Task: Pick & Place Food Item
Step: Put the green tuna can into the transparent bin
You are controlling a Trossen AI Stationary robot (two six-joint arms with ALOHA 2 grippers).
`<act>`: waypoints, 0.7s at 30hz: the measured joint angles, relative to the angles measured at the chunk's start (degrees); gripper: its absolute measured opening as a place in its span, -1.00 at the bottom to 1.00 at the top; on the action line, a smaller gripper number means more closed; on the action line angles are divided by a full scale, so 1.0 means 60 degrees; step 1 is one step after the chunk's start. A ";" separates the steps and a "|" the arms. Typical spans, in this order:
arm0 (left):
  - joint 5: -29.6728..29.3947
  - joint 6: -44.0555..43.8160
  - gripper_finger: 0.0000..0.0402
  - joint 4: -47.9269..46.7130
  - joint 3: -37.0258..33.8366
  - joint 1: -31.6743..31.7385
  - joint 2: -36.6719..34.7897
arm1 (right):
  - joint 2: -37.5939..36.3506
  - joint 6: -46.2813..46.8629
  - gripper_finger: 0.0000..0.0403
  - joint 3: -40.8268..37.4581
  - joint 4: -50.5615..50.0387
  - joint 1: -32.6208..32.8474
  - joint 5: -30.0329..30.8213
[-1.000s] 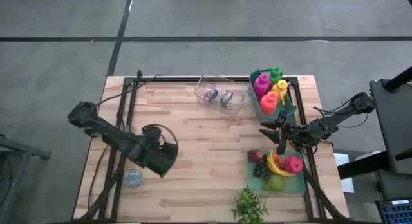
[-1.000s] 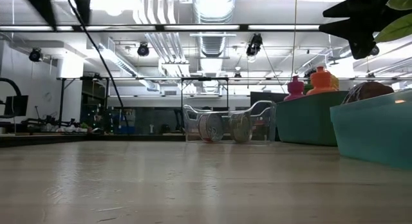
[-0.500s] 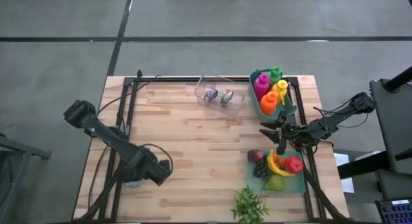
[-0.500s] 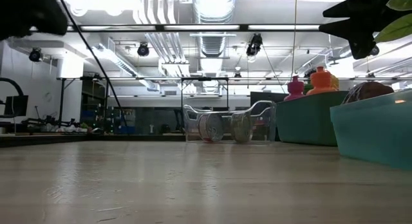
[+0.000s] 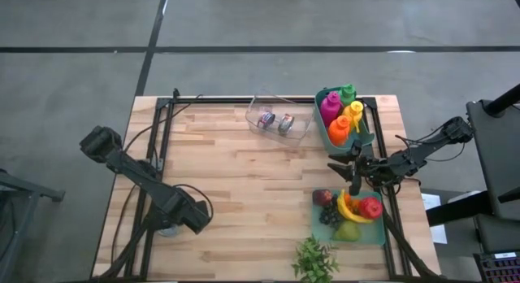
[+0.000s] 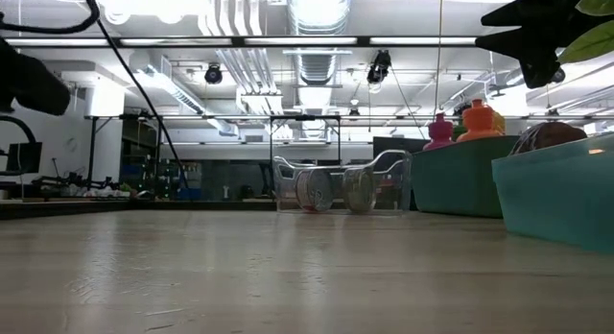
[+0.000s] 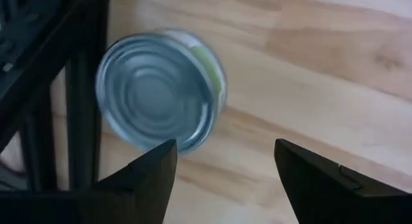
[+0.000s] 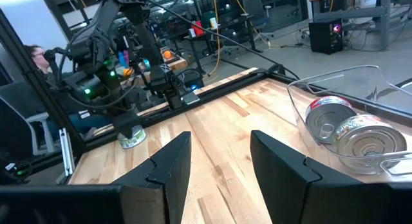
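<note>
Can (image 7: 159,89) is standing upright at lower left of the high view, directly beneath your left gripper (image 7: 222,179), whose fingers are spread. Right gripper (image 8: 219,166), jaws apart and empty, is waiting well away.

3 cans (image 5: 168,227), 4 bottles (image 5: 340,130), 2 teal bins (image 5: 320,124).

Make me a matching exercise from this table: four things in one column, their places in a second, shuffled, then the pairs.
Things:
1. tin can
2. squeeze bottles
3. banana
4. leafy sprig

Places:
A. in the teal bin at the table's far edge
B. on the bare wood at the near edge
C. under the left gripper, at the table's left edge
D. on the fruit tray by the right arm

Pairs: 1-C, 2-A, 3-D, 4-B
</note>
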 joint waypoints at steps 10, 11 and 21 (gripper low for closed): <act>-0.0146 0.0142 0.32 0.1998 -0.1327 0.0141 -0.0134 | 0.0000 0.0000 -0.22 0.0000 0.0002 0.0000 -0.0001; -0.0122 0.0139 0.32 0.2121 -0.1410 0.0170 -0.0166 | -0.0002 0.0000 -0.22 0.0000 0.0002 -0.0001 -0.0001; -0.1082 0.1248 0.32 0.2377 -0.1520 0.0957 -0.0635 | -0.0002 0.0000 -0.22 0.0000 0.0002 0.0000 0.0000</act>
